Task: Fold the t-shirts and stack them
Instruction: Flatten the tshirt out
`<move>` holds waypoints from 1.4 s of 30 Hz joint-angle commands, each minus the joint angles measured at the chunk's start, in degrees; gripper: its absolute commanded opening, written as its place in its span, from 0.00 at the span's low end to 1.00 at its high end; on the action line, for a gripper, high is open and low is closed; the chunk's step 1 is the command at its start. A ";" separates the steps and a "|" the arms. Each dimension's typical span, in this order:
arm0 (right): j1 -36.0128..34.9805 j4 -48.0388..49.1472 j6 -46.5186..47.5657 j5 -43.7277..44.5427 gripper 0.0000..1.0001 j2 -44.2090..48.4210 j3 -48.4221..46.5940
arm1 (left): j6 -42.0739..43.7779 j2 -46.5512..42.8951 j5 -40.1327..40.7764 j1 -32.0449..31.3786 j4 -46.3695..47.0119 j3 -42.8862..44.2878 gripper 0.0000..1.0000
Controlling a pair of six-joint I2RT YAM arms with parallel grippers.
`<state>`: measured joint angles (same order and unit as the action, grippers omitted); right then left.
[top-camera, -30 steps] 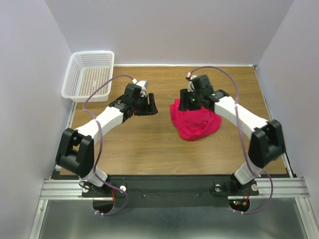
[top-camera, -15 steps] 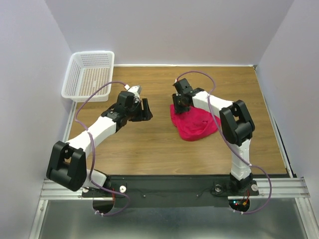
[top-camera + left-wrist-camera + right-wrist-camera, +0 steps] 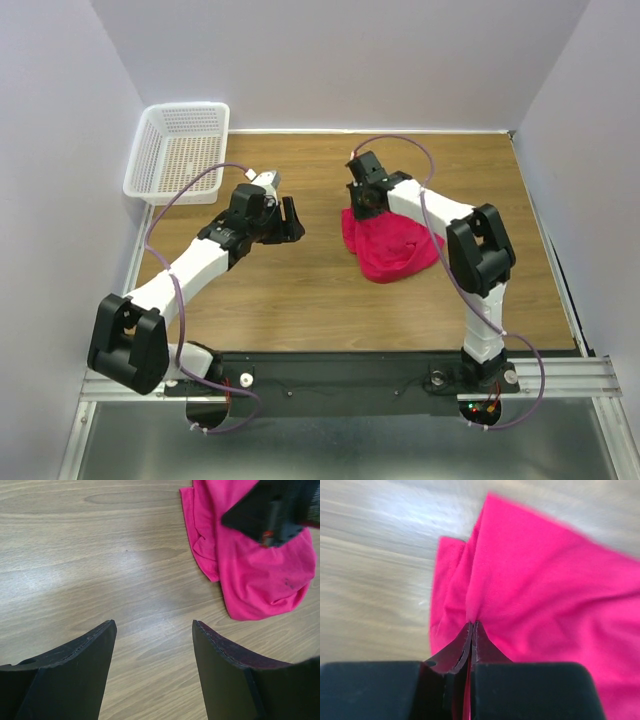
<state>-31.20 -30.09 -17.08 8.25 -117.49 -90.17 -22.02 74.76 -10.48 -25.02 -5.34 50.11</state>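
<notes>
A single crimson-pink t-shirt is seen crumpled in a loose heap on the wooden tabletop, toward 3 o'clock from the middle of the board in the overhead view. It has not yet been spread or folded; several layers are bunched over one another.

The right pincer is set down at the heap's 11 o'clock edge. In the right wrist view the right pincer is shown with its jaws pressed together, and a raised ridge of the t-shirt is pinched between their tips. From that pinch the cloth fans out toward 12 and 3 o'clock, while bare wood is seen at 9 o'clock.

The left pincer is placed at 9 o'clock of the heap, apart from the cloth. In the left wrist view the left pincer is shown with its jaws spread wide, and only bare wood is framed between them. The t-shirt lies at 1 o'clock of that gap, and the black body of the right pincer is seen over its far side. The left jaws do not touch the wood.

A white mesh basket stands at the tabletop's 10 o'clock corner, well apart from the cloth.
</notes>
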 commanded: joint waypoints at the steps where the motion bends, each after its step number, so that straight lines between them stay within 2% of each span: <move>1: -0.44 -0.58 3.63 3.44 0.01 10.69 -6.94 | -0.48 -2.87 -0.15 -0.03 1.92 -0.36 0.74; 5: -0.35 -1.11 5.39 0.63 0.01 17.11 -11.59 | -1.09 -3.48 -0.59 -0.03 1.74 0.34 0.74; 11: -0.35 -0.33 8.47 -11.49 0.01 25.81 -22.32 | -1.27 -5.06 0.46 0.05 0.69 1.22 0.73; 14: -0.35 3.53 8.73 -14.66 0.01 31.43 -23.04 | -1.36 -5.59 1.16 0.05 0.34 1.40 0.73; 17: -0.44 10.12 9.43 -10.38 0.01 37.76 -17.42 | -1.80 -6.12 1.78 0.05 0.16 1.40 0.73; 20: -0.44 11.28 9.70 0.95 0.01 41.02 -12.07 | -2.15 -6.47 2.13 0.05 0.16 1.13 0.73; 23: -0.35 11.19 6.73 13.77 0.01 47.07 1.45 | -1.89 -6.91 2.74 -0.03 -0.19 0.87 0.74; 24: -0.35 11.19 2.88 22.08 0.01 50.31 9.49 | -1.62 -7.00 3.09 0.05 -0.54 0.70 0.74; 27: -0.35 9.79 -3.10 31.61 0.01 56.38 21.58 | -1.18 -7.17 3.80 -0.03 -0.81 0.08 0.74; 28: -0.18 8.65 -5.05 32.96 0.11 57.36 28.32 | -1.01 -7.09 4.15 0.05 -0.90 -0.10 0.74; 31: 0.44 -0.38 -13.83 35.17 0.40 58.52 34.00 | -0.83 -6.38 3.98 0.05 -1.16 -0.36 0.73; 32: 0.61 -2.76 -15.77 34.82 0.59 58.52 35.57 | -0.83 -6.03 3.80 0.05 -1.16 -0.45 0.74; 33: 0.61 -4.53 -16.22 33.95 0.65 58.43 35.68 | -0.92 -5.86 3.89 -0.03 -1.16 -0.54 0.74; 34: 0.61 -5.85 -14.66 30.20 0.69 58.34 35.50 | -0.92 -5.68 3.63 0.05 -1.16 -0.62 0.74; 36: 0.61 -6.12 -7.64 25.09 0.70 55.28 32.70 | -1.09 -4.98 3.45 -0.03 -1.07 -0.62 0.74; 39: 0.53 -7.09 -1.31 9.65 0.70 46.94 26.55 | -2.06 -3.05 1.78 -0.12 -0.02 -0.62 0.74; 42: 0.53 -6.31 -0.32 2.32 0.70 39.22 24.09 | -4.08 -0.25 -0.94 -1.35 1.73 -0.19 0.73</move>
<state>-30.44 -37.34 -21.85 24.80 -70.48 -62.04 -24.25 71.88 -8.27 -25.10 -6.37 50.11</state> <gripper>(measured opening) 0.700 0.734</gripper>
